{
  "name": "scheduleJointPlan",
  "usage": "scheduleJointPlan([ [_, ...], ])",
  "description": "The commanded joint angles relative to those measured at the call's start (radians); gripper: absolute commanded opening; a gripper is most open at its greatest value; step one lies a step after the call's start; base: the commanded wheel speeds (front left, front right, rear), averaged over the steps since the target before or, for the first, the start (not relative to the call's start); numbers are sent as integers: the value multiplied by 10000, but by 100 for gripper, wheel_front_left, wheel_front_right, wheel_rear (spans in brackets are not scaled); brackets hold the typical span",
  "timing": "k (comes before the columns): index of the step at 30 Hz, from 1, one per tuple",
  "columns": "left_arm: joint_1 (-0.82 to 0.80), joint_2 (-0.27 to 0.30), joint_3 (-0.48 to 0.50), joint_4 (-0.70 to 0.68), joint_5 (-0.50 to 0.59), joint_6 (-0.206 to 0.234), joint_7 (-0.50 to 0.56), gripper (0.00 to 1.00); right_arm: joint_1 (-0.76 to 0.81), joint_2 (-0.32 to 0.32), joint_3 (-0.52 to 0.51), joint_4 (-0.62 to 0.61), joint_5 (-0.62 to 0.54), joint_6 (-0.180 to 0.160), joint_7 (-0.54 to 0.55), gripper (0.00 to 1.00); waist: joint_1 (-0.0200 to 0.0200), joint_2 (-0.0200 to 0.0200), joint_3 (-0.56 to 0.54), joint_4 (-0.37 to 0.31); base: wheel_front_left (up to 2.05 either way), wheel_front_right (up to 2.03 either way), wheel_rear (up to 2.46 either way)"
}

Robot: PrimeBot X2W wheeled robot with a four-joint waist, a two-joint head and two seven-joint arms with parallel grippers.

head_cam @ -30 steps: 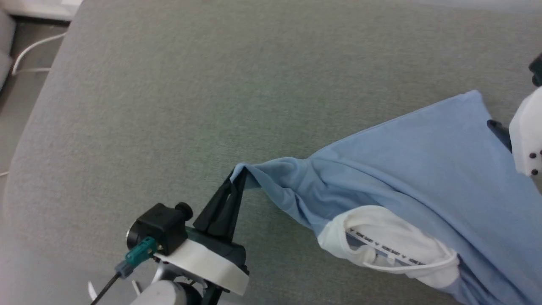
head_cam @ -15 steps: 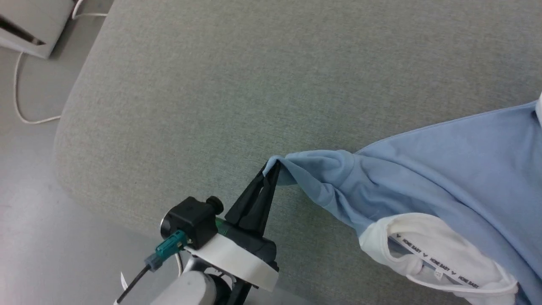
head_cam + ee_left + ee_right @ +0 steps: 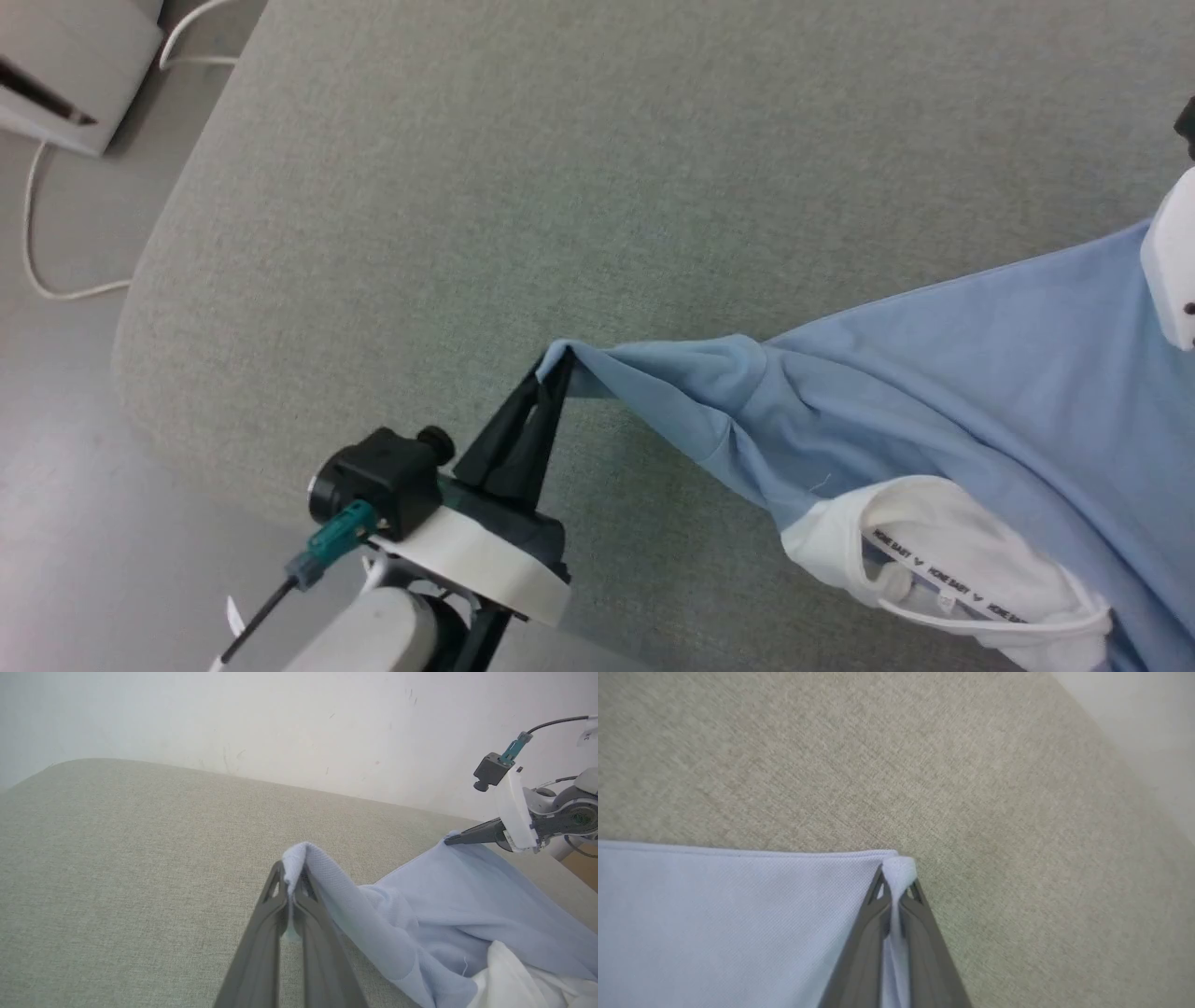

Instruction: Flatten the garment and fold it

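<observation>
Pinches bunched corner of light blue garment (image 3: 934,392) in left gripper (image 3: 557,366), jaws closed tight on cloth, near rounded front-left corner of grey fabric surface (image 3: 560,168). Clamps another garment corner in right gripper (image 3: 896,877), fold of cloth squeezed between closed tips, over bare surface. Holds blue cloth stretched between both grips, over right part of surface. Shows white collar (image 3: 934,551) with printed tape inside, sagging toward front edge. White cable (image 3: 37,261) on floor (image 3: 75,523) beyond left edge.
</observation>
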Motion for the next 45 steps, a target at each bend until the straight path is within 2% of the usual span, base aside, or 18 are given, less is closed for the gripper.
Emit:
scheduleJointPlan([
  [1, -22, 189, 150, -101, 100, 135, -19, 0, 55, 89, 47, 75, 94, -9, -571, 0, -2, 0, -925, -709, 0, 0, 0],
  [10, -90, 1288, 1017, -794, 214, 589, 278, 0, -521, 85, -74, -369, 456, -9, -2806, 0, -2, 0, -2599, -1844, 0, 0, 0],
  [15, -448, 1925, 1789, -1512, 247, 874, 433, 0, -747, -99, -122, -1183, 660, -9, -3454, 0, -2, 0, -3313, -2452, 0, 0, 0],
  [21, -1214, 2553, 2668, -2399, 207, 988, 641, 0, -1104, -325, -530, -2675, 890, -9, -3582, 0, -2, 0, -3709, -3087, 0, 0, 0],
  [30, -2633, 3102, 3669, -3127, -16, 962, 1012, 0, -1415, -383, -1458, -4317, 800, -9, -3358, 0, -2, 0, -3793, -3723, 0, 0, 0],
  [36, -3531, 3415, 4165, -3343, -511, 897, 1679, 0, -1310, -466, -2125, -5325, 601, -9, -2943, 0, -2, 0, -3529, -4070, 0, 0, 0],
  [45, -5751, 3635, 4190, -2587, -1044, 190, 2538, 0, -1549, -446, -2911, -5600, 215, -9, -3122, 0, -2, 0, -2038, -4368, 0, 0, 0],
])
